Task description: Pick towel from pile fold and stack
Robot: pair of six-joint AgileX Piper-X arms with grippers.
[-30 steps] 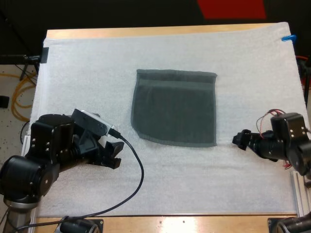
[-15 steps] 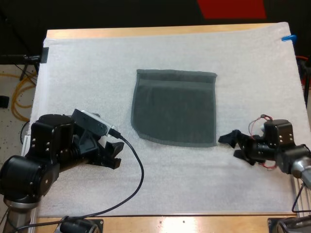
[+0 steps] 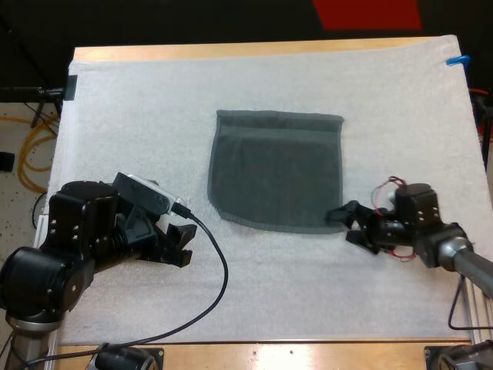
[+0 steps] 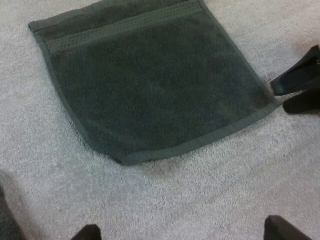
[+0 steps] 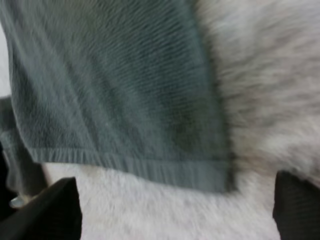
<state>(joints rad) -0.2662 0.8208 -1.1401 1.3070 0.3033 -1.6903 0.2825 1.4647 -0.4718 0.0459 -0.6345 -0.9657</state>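
A dark grey-green towel [image 3: 277, 171] lies spread out flat in the middle of the white mat [image 3: 139, 108]. My right gripper [image 3: 344, 225] is open, low over the mat, with its fingertips at the towel's near right corner [image 5: 210, 172]. My left gripper [image 3: 183, 245] is open and rests over bare mat, well to the left of the towel [image 4: 150, 85] and nearer the table's front. In the left wrist view the right gripper's fingers [image 4: 300, 85] sit beside the towel's corner.
The mat covers nearly the whole wooden table [image 3: 231, 51]. Bare mat lies on all sides of the towel, widest at the far left and along the front edge.
My right gripper has travelled left across the mat, from well clear of the towel to its near right corner. The left arm and the towel have not moved.
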